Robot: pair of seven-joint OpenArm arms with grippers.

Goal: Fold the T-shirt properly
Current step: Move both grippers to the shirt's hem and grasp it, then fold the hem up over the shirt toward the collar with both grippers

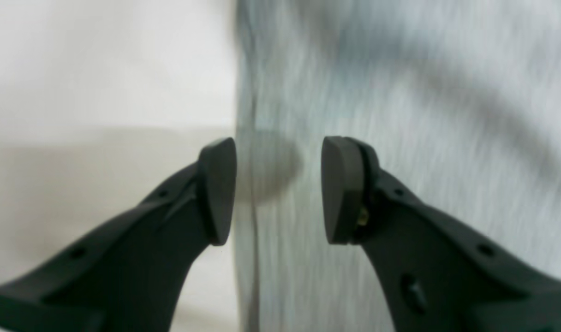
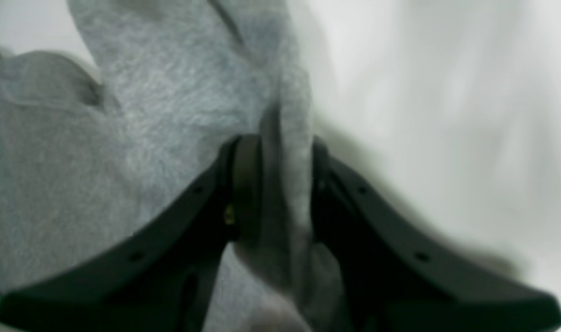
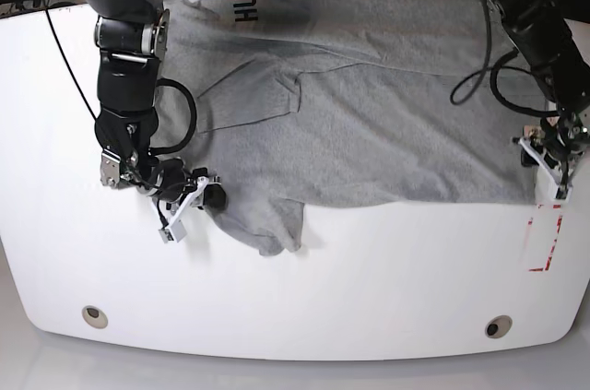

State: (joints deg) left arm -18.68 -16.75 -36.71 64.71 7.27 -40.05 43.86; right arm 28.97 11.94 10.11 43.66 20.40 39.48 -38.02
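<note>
The light grey T-shirt (image 3: 369, 123) lies spread across the white table, with part of its black lettering (image 3: 244, 7) showing at the far edge. My right gripper (image 3: 210, 196) is at the shirt's near-left part, and in the right wrist view it (image 2: 285, 184) is part open, with its fingers on either side of a bunched fold of the grey cloth (image 2: 170, 106). My left gripper (image 3: 546, 169) is at the shirt's right edge. In the left wrist view it (image 1: 279, 189) is open, with one fingertip on each side of the shirt's edge (image 1: 246, 230), and it holds nothing.
A red-outlined rectangle (image 3: 544, 238) is marked on the white table (image 3: 387, 270) near its right edge, just in front of the left gripper. Two round holes (image 3: 92, 314) (image 3: 498, 325) sit near the front edge. Cables lie behind the table.
</note>
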